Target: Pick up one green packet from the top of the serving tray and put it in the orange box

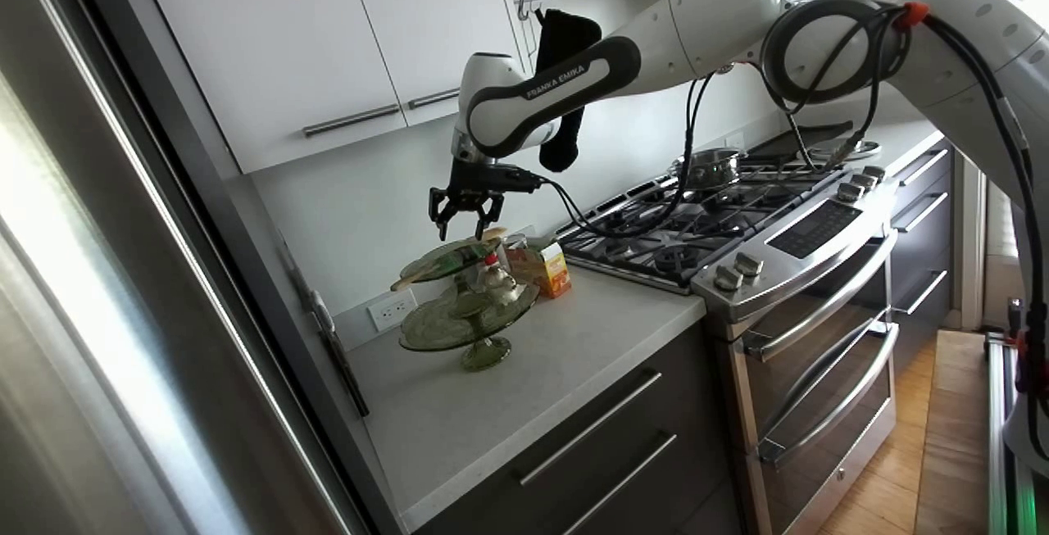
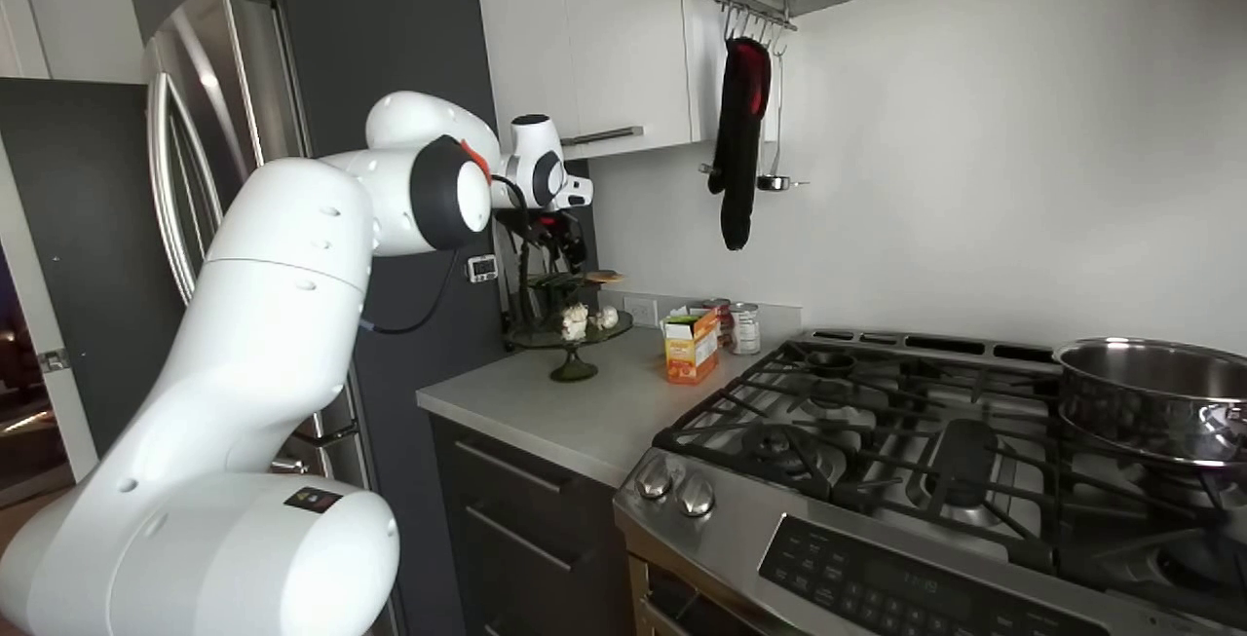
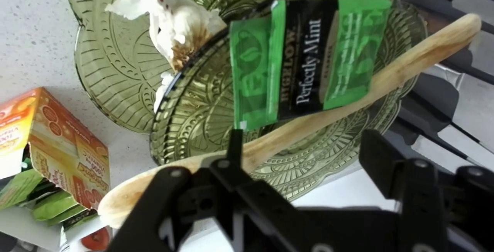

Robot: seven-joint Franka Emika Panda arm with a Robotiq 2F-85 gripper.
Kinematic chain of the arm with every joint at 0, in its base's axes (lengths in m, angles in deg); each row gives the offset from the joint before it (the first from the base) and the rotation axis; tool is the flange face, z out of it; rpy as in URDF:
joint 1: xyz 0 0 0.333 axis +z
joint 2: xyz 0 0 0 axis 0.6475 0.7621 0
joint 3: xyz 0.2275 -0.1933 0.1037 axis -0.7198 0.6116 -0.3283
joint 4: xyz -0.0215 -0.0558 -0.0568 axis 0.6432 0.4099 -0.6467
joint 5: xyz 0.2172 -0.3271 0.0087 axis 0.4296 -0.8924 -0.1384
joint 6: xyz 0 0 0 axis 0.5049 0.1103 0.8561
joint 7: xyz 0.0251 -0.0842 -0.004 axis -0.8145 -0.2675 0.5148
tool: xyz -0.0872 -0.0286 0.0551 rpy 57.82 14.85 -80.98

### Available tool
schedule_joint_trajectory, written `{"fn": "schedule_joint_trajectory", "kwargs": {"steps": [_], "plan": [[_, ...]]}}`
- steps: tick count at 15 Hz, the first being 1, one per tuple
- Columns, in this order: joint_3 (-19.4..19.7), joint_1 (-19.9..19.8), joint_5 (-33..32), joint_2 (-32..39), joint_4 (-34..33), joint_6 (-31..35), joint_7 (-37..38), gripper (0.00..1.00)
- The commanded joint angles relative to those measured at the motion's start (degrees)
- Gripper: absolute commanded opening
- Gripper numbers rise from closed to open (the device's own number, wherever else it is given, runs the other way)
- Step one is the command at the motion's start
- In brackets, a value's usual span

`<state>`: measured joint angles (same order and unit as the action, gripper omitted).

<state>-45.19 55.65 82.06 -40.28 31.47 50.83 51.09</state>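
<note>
Positioning looks nearly done; grasp, carry and release remain. My pincer (image 3: 305, 151), fingers well apart and empty, is above one stand (image 1: 485, 353) of two plates (image 3: 115, 63). Counted: one green packet (image 3: 305, 59) on the upper plate (image 3: 200, 109), perhaps overlapping a second; one wooden spoon (image 3: 295, 131); one orange box (image 3: 69, 140), its several packets (image 3: 54, 205) too hidden to count.

Our exterior views facing the counter's front edge (image 1: 557, 412) from afar, past the fridge (image 1: 123, 355), across the stove (image 2: 906, 480), our wrist view close, looking down, serving tray (image 3: 200, 120) shared.
</note>
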Motion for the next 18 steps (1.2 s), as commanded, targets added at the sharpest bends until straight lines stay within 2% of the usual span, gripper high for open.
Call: {"fn": "schedule_joint_trajectory", "kwargs": {"steps": [1, 3, 11, 18], "plan": [[0.2, 0.6, -0.7, 0.2, -0.9, -3.5, 0.9, 0.78], [0.3, 0.8, -0.8, 0.3, -1.1, -4.8, 0.8, 0.74], [0.2, 1.0, -0.7, 0.3, -1.6, -6.6, 0.7, 0.73], [1.2, 1.1, -2.1, 0.5, -2.4, -9.5, 0.9, 0.77]]}}
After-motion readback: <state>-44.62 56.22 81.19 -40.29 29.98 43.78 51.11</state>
